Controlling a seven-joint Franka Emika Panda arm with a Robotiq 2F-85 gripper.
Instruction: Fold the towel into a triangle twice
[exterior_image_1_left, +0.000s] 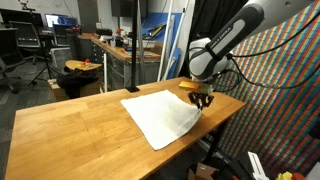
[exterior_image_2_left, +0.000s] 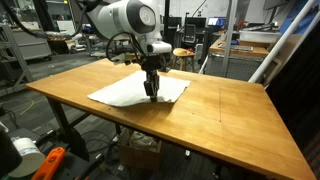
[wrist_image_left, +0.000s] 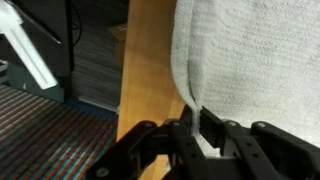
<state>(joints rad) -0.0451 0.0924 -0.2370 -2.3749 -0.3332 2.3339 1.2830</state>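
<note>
A white towel (exterior_image_1_left: 160, 115) lies spread flat on the wooden table (exterior_image_1_left: 70, 130), and it shows in both exterior views (exterior_image_2_left: 135, 92). My gripper (exterior_image_1_left: 202, 100) is down at the towel's corner near the table edge (exterior_image_2_left: 151, 90). In the wrist view the towel (wrist_image_left: 250, 60) fills the upper right, and its edge runs down between my two black fingers (wrist_image_left: 194, 125). The fingers are shut on that edge of the towel. The pinched corner is partly hidden by the fingers.
The table edge (wrist_image_left: 122, 100) runs close beside the gripper, with floor and patterned carpet beyond it. A workbench (exterior_image_1_left: 110, 50) and an office chair stand behind. The rest of the table top (exterior_image_2_left: 240, 110) is bare wood.
</note>
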